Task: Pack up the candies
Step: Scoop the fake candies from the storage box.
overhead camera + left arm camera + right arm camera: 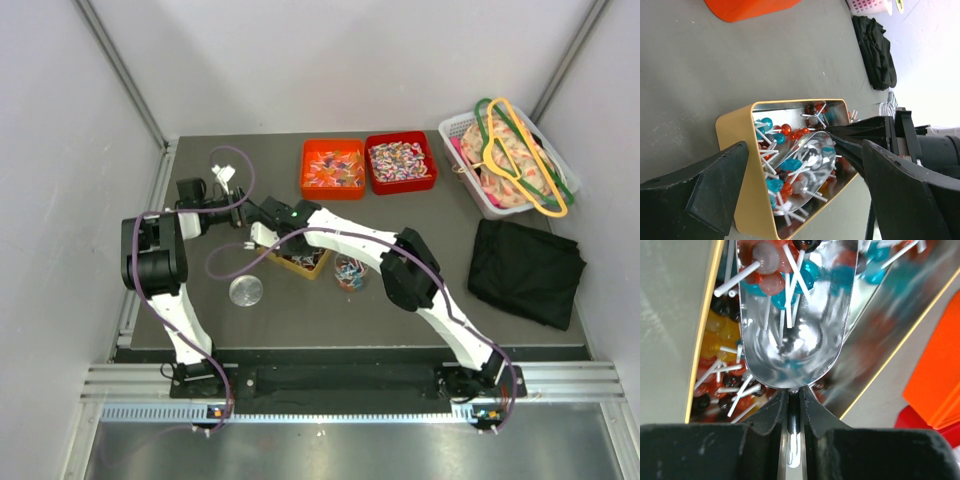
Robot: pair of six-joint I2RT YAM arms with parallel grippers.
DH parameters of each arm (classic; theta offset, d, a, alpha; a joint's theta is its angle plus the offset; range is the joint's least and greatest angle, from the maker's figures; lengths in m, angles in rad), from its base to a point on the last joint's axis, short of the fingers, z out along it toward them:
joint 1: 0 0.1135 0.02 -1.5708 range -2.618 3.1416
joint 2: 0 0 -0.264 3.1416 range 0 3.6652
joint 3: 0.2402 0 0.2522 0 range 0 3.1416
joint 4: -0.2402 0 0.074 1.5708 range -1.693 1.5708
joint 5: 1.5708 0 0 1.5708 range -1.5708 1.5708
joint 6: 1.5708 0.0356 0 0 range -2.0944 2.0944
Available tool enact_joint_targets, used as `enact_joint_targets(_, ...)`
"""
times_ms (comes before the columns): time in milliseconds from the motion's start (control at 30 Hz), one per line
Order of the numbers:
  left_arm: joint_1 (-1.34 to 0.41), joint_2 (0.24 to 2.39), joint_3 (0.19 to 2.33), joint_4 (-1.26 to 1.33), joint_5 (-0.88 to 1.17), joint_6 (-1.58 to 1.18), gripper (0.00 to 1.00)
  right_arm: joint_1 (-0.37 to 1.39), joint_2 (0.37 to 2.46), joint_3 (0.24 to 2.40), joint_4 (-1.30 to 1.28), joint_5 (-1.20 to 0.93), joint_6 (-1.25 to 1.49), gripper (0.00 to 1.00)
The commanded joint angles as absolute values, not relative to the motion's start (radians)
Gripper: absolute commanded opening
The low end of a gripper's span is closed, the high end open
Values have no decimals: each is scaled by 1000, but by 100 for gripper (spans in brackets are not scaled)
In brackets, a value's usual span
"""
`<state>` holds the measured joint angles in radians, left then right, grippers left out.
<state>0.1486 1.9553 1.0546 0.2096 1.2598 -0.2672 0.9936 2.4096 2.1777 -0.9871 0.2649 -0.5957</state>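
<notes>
In tin [737, 165] of candies [790, 164]: right end effector [794, 396] grips scoop [805, 345]; left end effector [805, 147] spread.

My two arms: white shells, black joints, violet cable.

My left arm [178, 318] and my right arm [452, 325] have smooth white links between bulky black joint housings, each on a black base [195, 381] at the near edge of the tabletop. A thin violet cable [133, 270] runs along each arm. A small green light [297, 213] shines on the right wrist. My left fingers [710, 197] and right fingers [765, 415] are matte black plastic.
</notes>
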Motion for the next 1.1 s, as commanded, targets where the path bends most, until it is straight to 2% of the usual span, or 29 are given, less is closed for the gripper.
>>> enact_joint_targets(0, 143, 1942, 1063, 196, 1299, -222, 99, 943, 2287, 2184, -962, 192, -508, 0)
enact_joint_targets(233, 143, 1937, 1065, 186, 1295, -219, 99, 923, 2257, 2134, -902, 108, -437, 0)
enact_joint_targets(400, 143, 1937, 1083, 150, 1292, -196, 99, 922, 2207, 2059, -818, 130, -419, 0)
enact_joint_targets(833, 147, 1948, 1111, 143, 1275, -202, 99, 923, 2191, 2063, -841, 189, -500, 0)
enact_joint_targets(1067, 172, 1954, 1140, 310, 1285, -380, 99, 925, 2168, 2057, -865, 215, -528, 0)
